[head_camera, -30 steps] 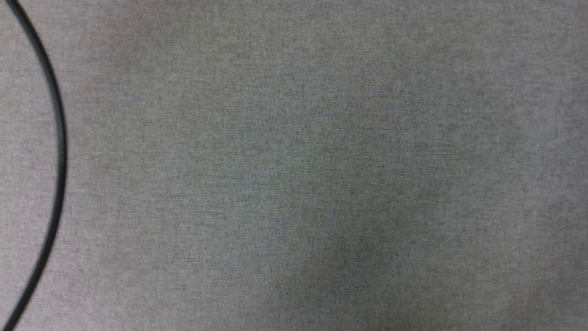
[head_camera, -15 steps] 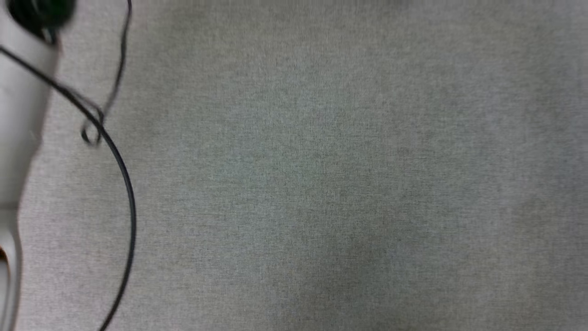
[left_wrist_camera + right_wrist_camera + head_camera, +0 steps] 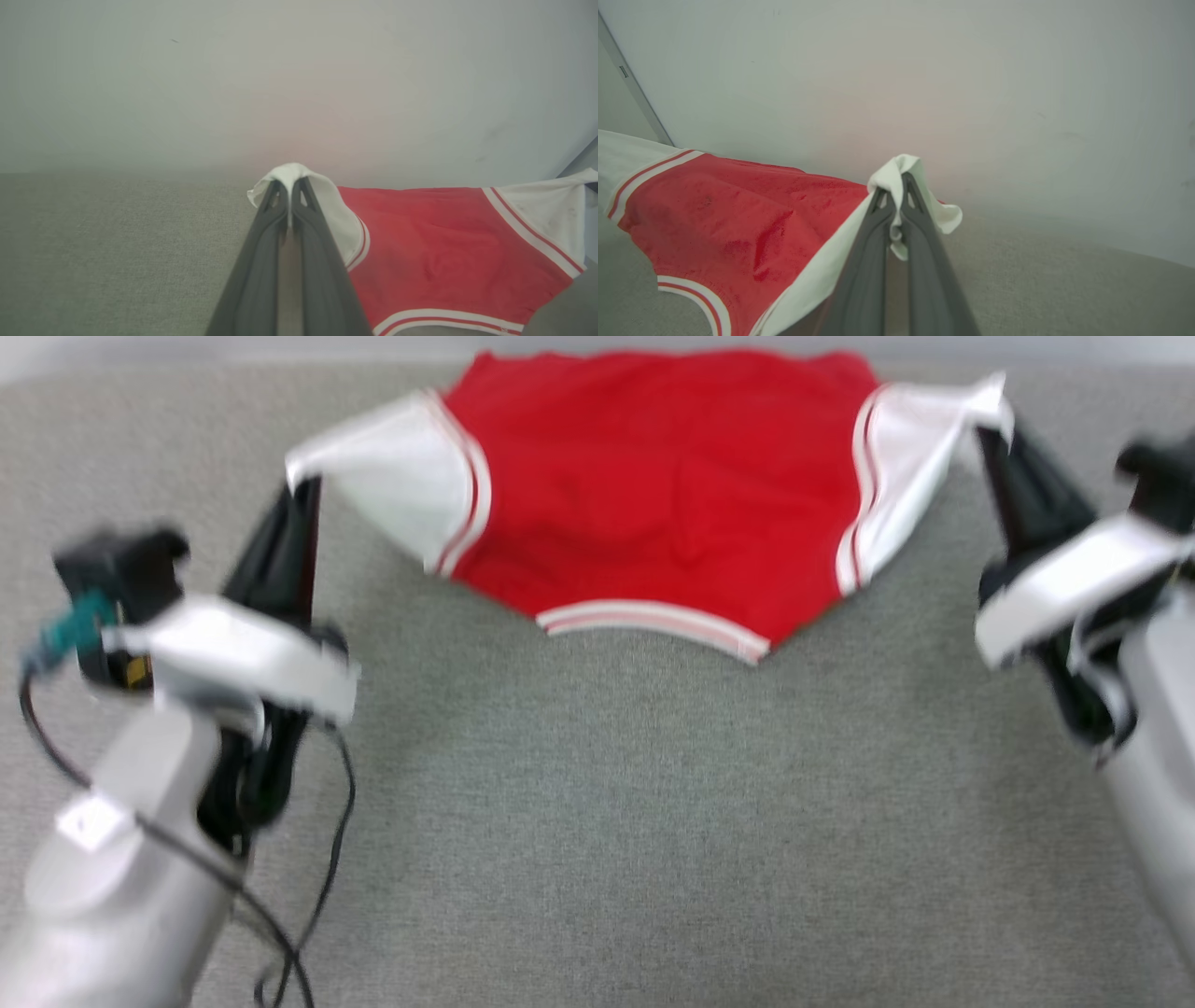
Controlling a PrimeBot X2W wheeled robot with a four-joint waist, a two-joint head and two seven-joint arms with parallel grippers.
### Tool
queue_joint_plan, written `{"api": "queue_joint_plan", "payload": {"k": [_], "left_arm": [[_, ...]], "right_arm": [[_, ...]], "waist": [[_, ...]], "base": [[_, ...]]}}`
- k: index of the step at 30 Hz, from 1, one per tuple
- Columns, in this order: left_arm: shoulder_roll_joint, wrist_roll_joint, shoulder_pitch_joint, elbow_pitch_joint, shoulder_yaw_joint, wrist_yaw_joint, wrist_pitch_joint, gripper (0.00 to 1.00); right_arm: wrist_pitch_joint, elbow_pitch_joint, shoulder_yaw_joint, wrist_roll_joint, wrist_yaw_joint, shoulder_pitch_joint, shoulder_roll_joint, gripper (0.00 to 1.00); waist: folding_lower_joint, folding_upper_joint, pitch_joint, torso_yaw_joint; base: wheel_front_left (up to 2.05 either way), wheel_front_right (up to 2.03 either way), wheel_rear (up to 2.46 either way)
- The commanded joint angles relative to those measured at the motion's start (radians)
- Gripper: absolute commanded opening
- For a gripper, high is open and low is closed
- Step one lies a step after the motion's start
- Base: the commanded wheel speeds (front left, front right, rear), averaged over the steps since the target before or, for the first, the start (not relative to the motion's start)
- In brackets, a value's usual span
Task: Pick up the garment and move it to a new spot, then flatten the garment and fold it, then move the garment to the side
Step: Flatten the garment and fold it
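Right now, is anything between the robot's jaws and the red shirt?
No. The left jaws and right jaws are shut on the shirt's white sleeves, so nothing stands between them. No obstacle shows on the grey surface nearby.

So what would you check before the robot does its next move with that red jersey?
1. Left gripper shut on the left white sleeve: ok.
2. Right gripper shut on the right white sleeve: ok.
3. Red jersey stretched between them without a twist: ok.
4. Black cable by the left arm apart from the jersey: ok.
5. Jersey's far edge lying flat on the grey table cover: cannot tell from the head view.
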Motion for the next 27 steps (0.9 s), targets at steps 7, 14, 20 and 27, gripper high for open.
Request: {"api": "queue_joint_plan", "payload": {"k": [7,14,20,27], "left_arm": [[0.019,0.005,0.316,-0.121,0.065,0.045,-0.007,0.00],[0.039,-0.023,0.563,-0.206,0.098,0.088,-0.007,0.00],[0.052,-0.053,0.722,-0.253,0.104,0.113,-0.007,0.00],[0.049,-0.088,0.848,-0.270,0.119,0.141,-0.005,0.00]], "right_arm": [[0.029,-0.098,-0.073,0.003,-0.001,0.289,0.006,0.00],[0.102,-0.226,-0.171,-0.020,-0.001,0.554,0.004,0.00],[0.171,-0.338,-0.270,-0.039,-0.001,0.752,0.015,0.00],[0.249,-0.449,-0.365,-0.066,-0.001,0.948,0.050,0.00]], "waist": [[0.0003,0.0000,-0.162,0.011],[0.0003,0.0000,-0.255,0.008],[0.0003,0.0000,-0.305,0.009],[0.0003,0.0000,-0.331,0.006]], "base": [[0.00,0.00,0.00],[0.00,0.00,0.00],[0.00,0.00,0.00],[0.00,0.00,0.00]]}}
